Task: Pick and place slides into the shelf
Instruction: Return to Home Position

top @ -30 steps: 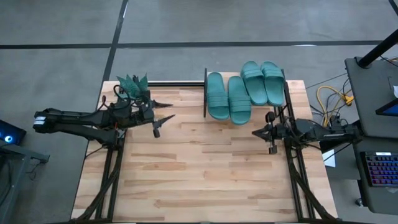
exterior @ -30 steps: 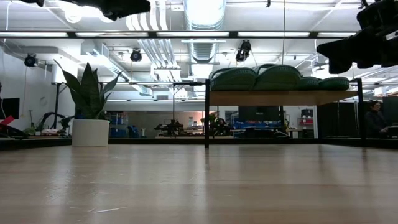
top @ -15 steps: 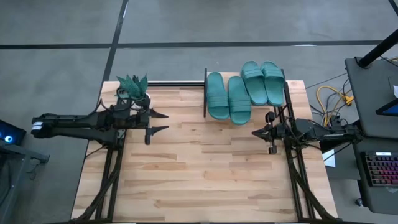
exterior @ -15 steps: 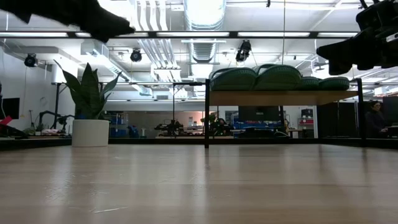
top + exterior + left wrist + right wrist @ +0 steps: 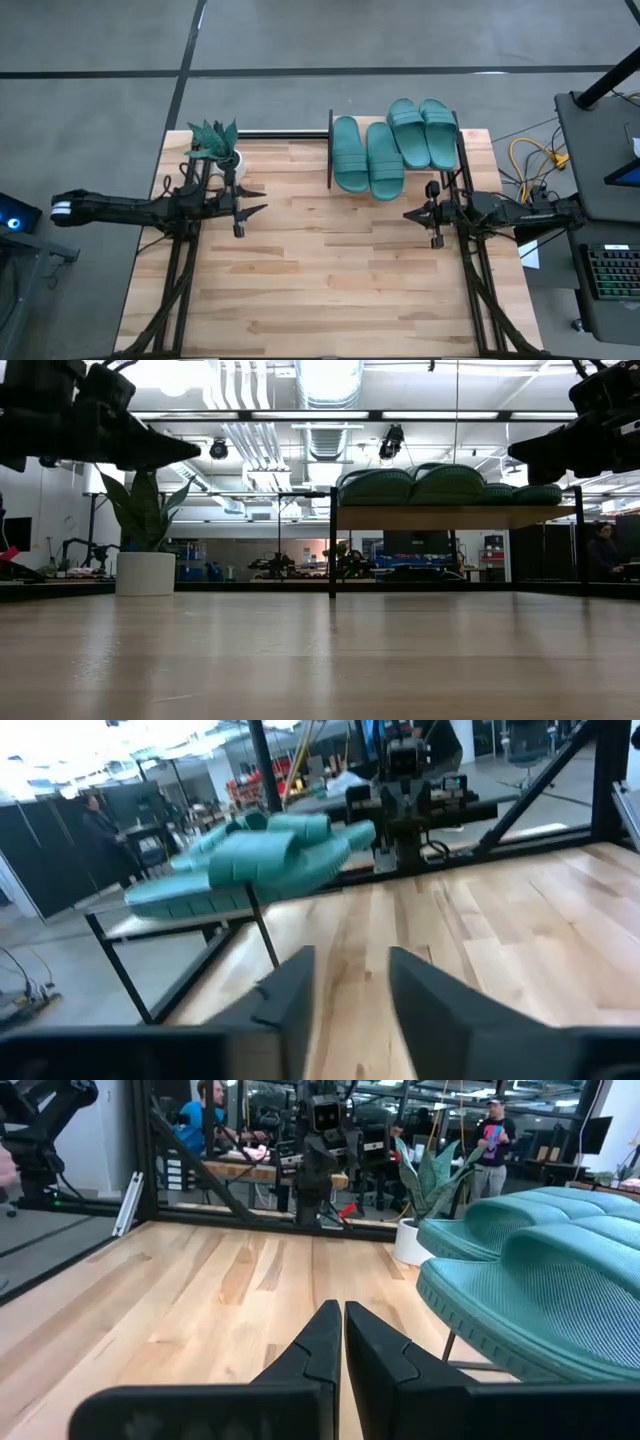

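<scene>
With all four slides on the shelf, only parking remains, I'd say: left tool gapes empty, right tool pinched closed.

No letters, numbers or brand names can be read on the slides, the shelf or anything else.

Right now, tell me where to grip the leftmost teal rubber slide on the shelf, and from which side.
Probably take the leftmost teal rubber slide by its raised wide strap, from above: it lies flat on the light-wood shelf, hemmed by its neighbour and the black end frame.
</scene>
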Robot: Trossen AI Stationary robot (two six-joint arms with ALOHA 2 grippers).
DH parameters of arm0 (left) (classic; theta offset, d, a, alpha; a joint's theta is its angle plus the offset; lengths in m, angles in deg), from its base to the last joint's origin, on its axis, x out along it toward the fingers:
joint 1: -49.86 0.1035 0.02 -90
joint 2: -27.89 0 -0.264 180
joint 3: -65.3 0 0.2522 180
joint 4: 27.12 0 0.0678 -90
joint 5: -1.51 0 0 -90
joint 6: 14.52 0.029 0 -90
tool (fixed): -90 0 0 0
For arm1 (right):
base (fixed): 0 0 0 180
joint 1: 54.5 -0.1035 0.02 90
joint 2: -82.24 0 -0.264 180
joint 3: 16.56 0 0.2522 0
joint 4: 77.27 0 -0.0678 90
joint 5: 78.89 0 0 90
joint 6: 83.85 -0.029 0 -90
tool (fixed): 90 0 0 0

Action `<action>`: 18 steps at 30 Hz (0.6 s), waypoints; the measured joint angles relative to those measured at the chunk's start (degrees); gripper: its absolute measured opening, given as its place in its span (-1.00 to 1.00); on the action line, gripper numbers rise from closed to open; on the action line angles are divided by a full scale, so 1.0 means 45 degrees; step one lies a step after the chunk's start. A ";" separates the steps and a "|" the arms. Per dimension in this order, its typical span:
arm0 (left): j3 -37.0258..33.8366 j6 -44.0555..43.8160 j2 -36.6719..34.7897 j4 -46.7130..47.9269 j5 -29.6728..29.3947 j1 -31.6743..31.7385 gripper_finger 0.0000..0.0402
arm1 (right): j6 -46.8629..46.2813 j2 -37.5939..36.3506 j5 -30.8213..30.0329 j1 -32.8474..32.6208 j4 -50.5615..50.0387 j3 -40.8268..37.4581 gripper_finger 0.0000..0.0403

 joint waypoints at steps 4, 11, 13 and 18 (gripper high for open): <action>-0.0163 -0.0091 -0.0140 0.0549 0.0005 0.0000 -0.84 | 0.0009 0.0168 0.0000 0.0000 -0.0003 0.0000 -0.96; -0.0961 -0.0548 -0.0716 0.0544 -0.0491 0.0034 -0.93 | 0.0029 0.0368 0.0000 0.0000 -0.0019 0.0005 -0.96; -0.1142 -0.0988 -0.0869 0.0688 -0.0387 0.0034 -0.93 | 0.0029 0.0359 -0.0003 0.0000 -0.0015 0.0005 -0.96; -0.1142 -0.1633 -0.1152 0.1290 0.0134 0.0029 -0.93 | 0.0029 0.0361 -0.0005 0.0000 -0.0019 0.0010 -0.96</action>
